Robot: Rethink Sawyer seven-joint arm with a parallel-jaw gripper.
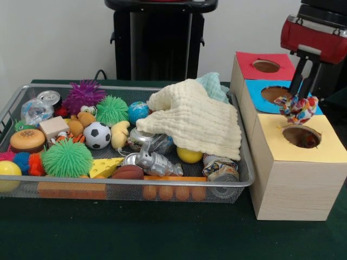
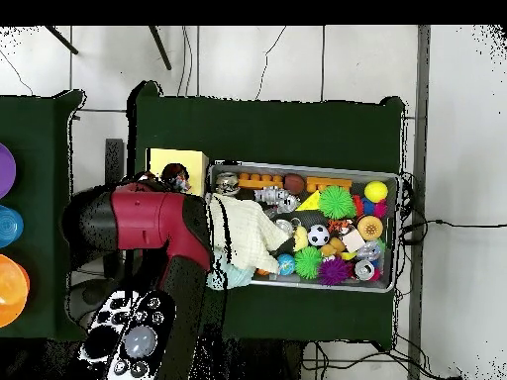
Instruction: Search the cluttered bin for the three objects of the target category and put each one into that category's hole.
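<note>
One printed bundle (image 1: pixel 297 108) was the only one of its kind that we could find, and it hung in the gripper (image 1: pixel 300 100) above the boxes on the right, so we went over the scene from the left side first. At the left, the wire bin (image 1: pixel 11 106) was full of toys: spiky green balls (image 1: pixel 67 158), a purple one (image 1: pixel 83 95), a small football (image 1: pixel 97 135), a toy burger (image 1: pixel 27 140), a cheese wedge (image 1: pixel 105 167), a silver toy robot (image 1: pixel 154 162) and some cans (image 1: pixel 219 167). Toward the middle and right of the bin, a plain cream cloth (image 1: pixel 198 120) lay spread over the heap, with a mint-green cloth (image 1: pixel 213 85) behind it. We judged that any other bundles might lie hidden under these cloths, and that the cloths would stand in the way of a search. Further right stood three wooden boxes in a row, red top (image 1: pixel 265 66), blue top (image 1: pixel 265 93), then the yellow-topped box (image 1: pixel 295 165) nearest the camera. The black fingers were closed on the top of the bundle, which hung just above the far rim of the yellow box's hole (image 1: pixel 301 135). We judged the bundle to be light, soft and easy to squeeze, not fragile, so a pinch on a bunched part should hold it, though loose folds could catch on the rim. Something orange showed inside the hole, but we could not tell what it was. In the overhead view the arm (image 2: pixel 149 220) covered most of the boxes.
</note>
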